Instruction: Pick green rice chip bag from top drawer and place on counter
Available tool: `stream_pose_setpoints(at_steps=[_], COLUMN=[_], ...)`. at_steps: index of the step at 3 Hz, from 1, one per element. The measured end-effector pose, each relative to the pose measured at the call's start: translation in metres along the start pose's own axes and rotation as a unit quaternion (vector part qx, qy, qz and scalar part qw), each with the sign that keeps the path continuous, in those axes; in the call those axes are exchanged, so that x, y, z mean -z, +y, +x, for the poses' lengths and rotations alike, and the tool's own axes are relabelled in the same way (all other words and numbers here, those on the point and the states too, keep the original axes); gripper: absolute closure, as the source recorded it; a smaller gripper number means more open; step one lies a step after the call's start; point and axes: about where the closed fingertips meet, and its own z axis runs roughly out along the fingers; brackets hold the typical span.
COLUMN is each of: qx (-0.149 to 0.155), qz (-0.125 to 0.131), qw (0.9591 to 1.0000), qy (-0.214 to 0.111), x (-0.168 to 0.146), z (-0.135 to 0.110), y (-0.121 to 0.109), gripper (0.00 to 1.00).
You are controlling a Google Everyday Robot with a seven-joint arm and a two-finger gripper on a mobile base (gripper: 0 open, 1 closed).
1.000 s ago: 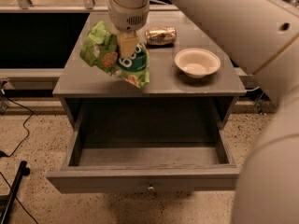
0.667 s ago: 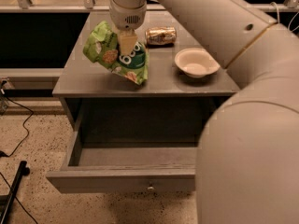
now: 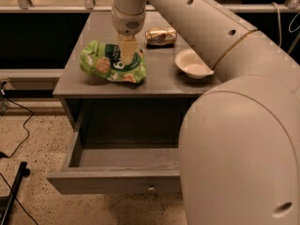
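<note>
My claw [image 3: 127, 55] hangs over the counter [image 3: 159, 81], pointing straight down into the top of the green rice chip bag [image 3: 104, 63]. It meets the bag at the bag's 1 o'clock edge. I cannot tell whether it is clamped on the bag or merely touching it.

The bag is out of the top drawer [image 3: 112, 182] and over the counter, towards 9 o'clock of the counter's middle. It looks slumped on its side, and its lower edge seems to rest on the grey top with a thin shadow under it. I judge it to be down, or all but down.

The drawer stands pulled out at 6 o'clock of the counter. The part of its floor that I see is bare, though my own arm [image 3: 234, 125] hides its 3 o'clock end. The small knob [image 3: 151, 189] shows on the front panel.

A golden-brown can [image 3: 161, 35] lies at 12 o'clock of the counter, near the bag but apart from it. A white bowl [image 3: 192, 63] sits towards 3 o'clock, well apart from the bag.

So I take the picking as done and the carry as done, and the placing as nearly finished. What I think is left is to make sure the bag's weight is on the counter and the claw is free of it, and lift clear towards 12 o'clock without dragging the bag or nudging the can. The task asks nothing about closing the drawer.
</note>
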Motion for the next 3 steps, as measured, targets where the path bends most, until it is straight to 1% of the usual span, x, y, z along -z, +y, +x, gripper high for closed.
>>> stream_pose_setpoints(at_steps=[1, 2, 3], qx=[-0.010, -0.033, -0.090], qz=[0.006, 0.021, 0.024], qw=[0.9999, 0.9991, 0.9957], qy=[-0.004, -0.018, 0.006], x=[0.005, 0.030, 0.061], z=[0.007, 0.030, 0.066], y=[0.001, 0.006, 0.013], gripper=[0.00, 0.00, 0.00])
